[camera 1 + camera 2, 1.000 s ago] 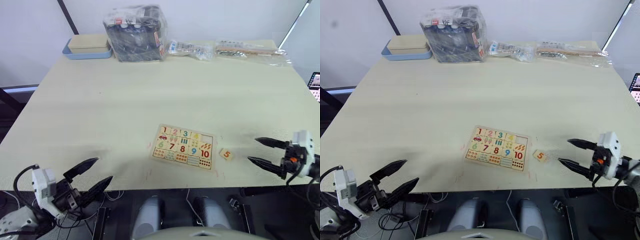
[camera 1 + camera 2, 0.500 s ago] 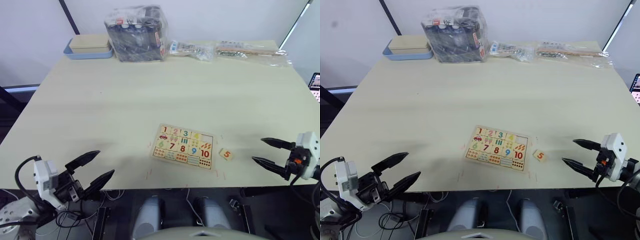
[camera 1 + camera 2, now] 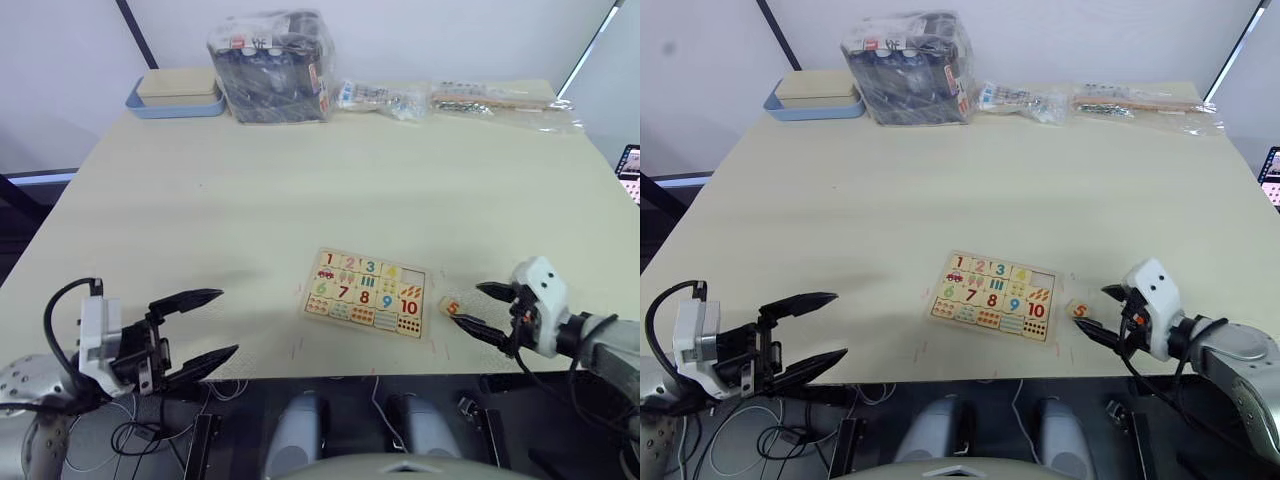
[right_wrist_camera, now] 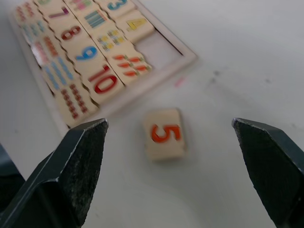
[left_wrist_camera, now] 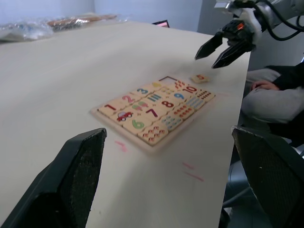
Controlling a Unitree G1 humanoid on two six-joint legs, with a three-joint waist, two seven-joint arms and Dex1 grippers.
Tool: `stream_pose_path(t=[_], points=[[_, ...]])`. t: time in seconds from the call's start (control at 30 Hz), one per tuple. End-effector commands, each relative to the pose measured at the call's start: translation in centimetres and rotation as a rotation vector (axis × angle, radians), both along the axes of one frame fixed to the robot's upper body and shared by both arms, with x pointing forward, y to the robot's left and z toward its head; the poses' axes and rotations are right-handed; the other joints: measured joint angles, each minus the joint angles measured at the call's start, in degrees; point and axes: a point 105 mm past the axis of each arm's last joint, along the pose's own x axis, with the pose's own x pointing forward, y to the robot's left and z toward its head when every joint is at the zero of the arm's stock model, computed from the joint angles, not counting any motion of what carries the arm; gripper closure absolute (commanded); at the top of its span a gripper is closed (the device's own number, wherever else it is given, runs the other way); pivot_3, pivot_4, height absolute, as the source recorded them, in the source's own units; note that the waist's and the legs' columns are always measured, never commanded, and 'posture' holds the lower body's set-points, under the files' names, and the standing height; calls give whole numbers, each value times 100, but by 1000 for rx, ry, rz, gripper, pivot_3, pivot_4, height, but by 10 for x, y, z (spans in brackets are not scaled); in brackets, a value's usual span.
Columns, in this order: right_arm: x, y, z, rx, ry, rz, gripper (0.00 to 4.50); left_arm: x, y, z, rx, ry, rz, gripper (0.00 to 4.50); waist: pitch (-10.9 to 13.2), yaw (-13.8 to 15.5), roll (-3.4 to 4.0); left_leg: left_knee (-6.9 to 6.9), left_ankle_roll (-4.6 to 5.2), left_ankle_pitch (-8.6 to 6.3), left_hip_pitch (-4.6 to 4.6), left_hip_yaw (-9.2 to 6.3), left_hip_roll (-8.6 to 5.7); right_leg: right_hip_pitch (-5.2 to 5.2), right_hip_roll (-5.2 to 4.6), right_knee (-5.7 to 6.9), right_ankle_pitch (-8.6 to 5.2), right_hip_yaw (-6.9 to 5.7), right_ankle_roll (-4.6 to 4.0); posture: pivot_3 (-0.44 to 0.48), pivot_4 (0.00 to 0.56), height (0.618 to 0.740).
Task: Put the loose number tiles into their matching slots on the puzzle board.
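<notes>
From the head views, the puzzle board point(image 3: 366, 293) lies on the tabletop point(image 3: 300, 190) toward the near edge, a little right of centre. Its top row reads 1, 2, 3, 4, with one pale empty slot point(image 3: 1042, 280) at the right end. The 5 tile point(image 3: 452, 308) lies loose on the tabletop just right of the board's near right corner. So nine of the ten number tiles appear seated, and only this one is left to place. The right gripper point(image 3: 481, 310) is just right of the tile, fingers apart and pointing at it, not yet touching it. The left gripper point(image 3: 197, 328) hangs off the near left edge, well apart from the board, fingers spread and holding nothing.

In the left wrist view, the board shows the same filled row, the bare slot sits at the end nearest the 5 tile, and the right gripper hovers just beyond the tile with its fingers apart.

In the right wrist view, the 5 tile lies face up between the two spread fingers point(image 4: 78, 161), clear of both, with the empty slot just beyond it past the board's rim. What remains, as I judge it, is to close on this tile, lift it and set it into that slot.
</notes>
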Motion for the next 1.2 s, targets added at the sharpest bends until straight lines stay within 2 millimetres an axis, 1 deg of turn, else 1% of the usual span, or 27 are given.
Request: stream_pose_path(t=[0.03,0.2,0.27,0.3,0.33,0.37,0.4,0.43,0.6,0.93,1.03,1.1,1.13,1.2], points=[[3,1,-4,-34,0,-37,107,-2,1,4,-19,7,-27,0,0,-2,-1,-2,0,0,-2,2,-1,-1,0,-4,0,0,-1,0,150,740],[7,5,-13,-53,-3,-60,107,-4,1,8,-36,5,-58,0,0,-1,-1,-5,1,0,-7,5,-2,-5,2,-5,0,1,0,0,150,740],[8,7,-17,-36,-8,-61,107,-2,2,11,-46,8,-60,0,-1,-1,-3,-4,1,0,-6,5,-1,-5,3,-5,0,1,2,0,150,740],[7,8,-19,-38,-10,-53,313,-1,3,12,-47,9,-59,0,-2,-2,-5,-4,1,0,-5,5,0,-5,5,-4,-1,1,2,0,150,740],[6,8,-22,-40,-10,-50,668,-1,4,12,-47,9,-59,0,-2,-2,-4,-4,1,0,-4,4,2,-5,8,-4,-1,1,2,0,150,740],[6,8,-25,-47,-10,-50,1118,-1,4,12,-46,10,-58,0,-2,-4,-4,-4,0,0,-3,4,4,-5,11,-3,-1,1,3,0,150,740],[5,8,-28,-61,-17,-47,1381,0,5,12,-45,10,-57,0,-4,-4,-7,-4,0,0,-2,5,5,-4,12,-3,-1,3,3,0,150,740],[4,8,-30,-70,-26,-43,1835,0,5,12,-45,11,-56,0,-4,-4,-8,-4,0,0,-2,5,6,-4,15,-3,-1,3,3,0,150,740],[1,7,-34,-100,-65,-30,1835,1,7,11,-44,9,-48,0,-8,-5,-14,-4,0,0,-2,6,8,-4,20,-4,-2,6,2,0,150,740],[-2,11,-36,-102,-85,-28,1835,2,6,9,-48,5,-48,0,-11,-3,-18,-4,-1,1,0,6,11,-4,21,-3,-1,8,2,0,150,740],[-3,13,-38,-112,-94,-19,2602,2,5,10,-47,2,-46,0,-11,-5,-19,-4,-1,1,0,6,11,-4,22,-3,-1,8,2,0,150,740],[-1,13,-37,-117,-102,-18,3426,3,5,10,-47,-1,-45,0,-13,-5,-22,-4,-1,1,1,7,12,-4,22,-3,-1,9,2,0,150,740],[0,13,-36,-122,-109,-15,3624,3,5,11,-47,-1,-45,0,-13,-5,-22,-3,-1,1,1,7,12,-4,22,-3,-1,9,3,0,150,740],[4,13,-32,-124,-123,-8,3620,4,5,11,-48,-3,-44,0,-13,-6,-23,-3,-1,1,2,7,12,-4,22,-3,-1,10,3,0,150,740]])
